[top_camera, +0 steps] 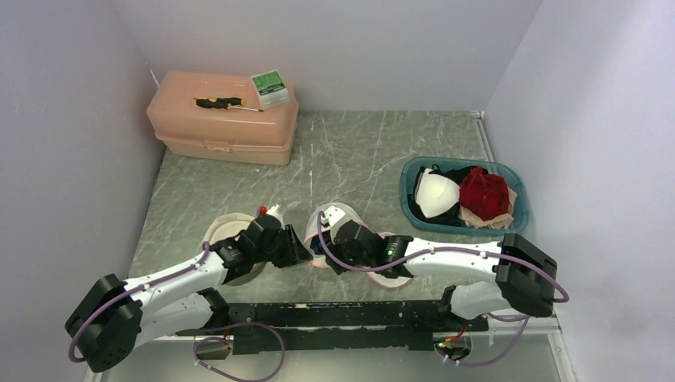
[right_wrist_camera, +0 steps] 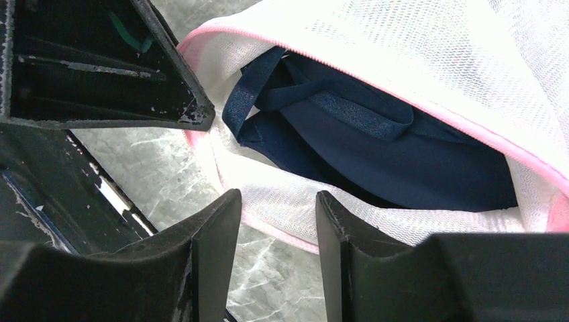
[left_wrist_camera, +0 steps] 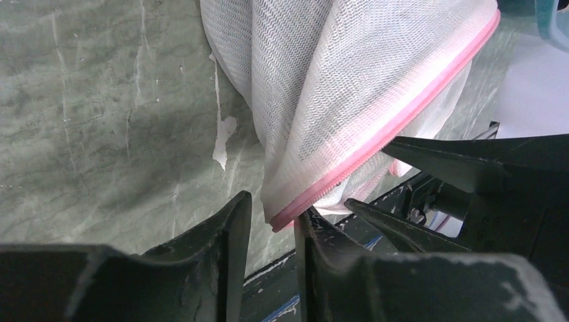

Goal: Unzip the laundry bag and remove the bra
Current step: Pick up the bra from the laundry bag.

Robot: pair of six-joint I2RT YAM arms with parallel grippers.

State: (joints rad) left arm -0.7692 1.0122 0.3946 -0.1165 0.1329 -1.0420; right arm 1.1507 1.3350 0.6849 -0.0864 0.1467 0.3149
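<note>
Your right gripper (right_wrist_camera: 276,200) stands with jaws apart, holding nothing, just before the mouth of the laundry bag (right_wrist_camera: 436,47). Reach in and pinch the navy bra (right_wrist_camera: 402,161) by its strap (right_wrist_camera: 243,100). The left gripper (left_wrist_camera: 272,209), also apart at the pink hem (left_wrist_camera: 402,119), should close to steady it.

Peach plastic toolbox (top_camera: 223,123) at the back left of the green marbled table (top_camera: 350,151), yellow-handled screwdriver (top_camera: 227,103) and small green box (top_camera: 269,88) on its lid, teal basket (top_camera: 406,195) at right holding a red garment (top_camera: 484,193) beside white and black ones.
</note>
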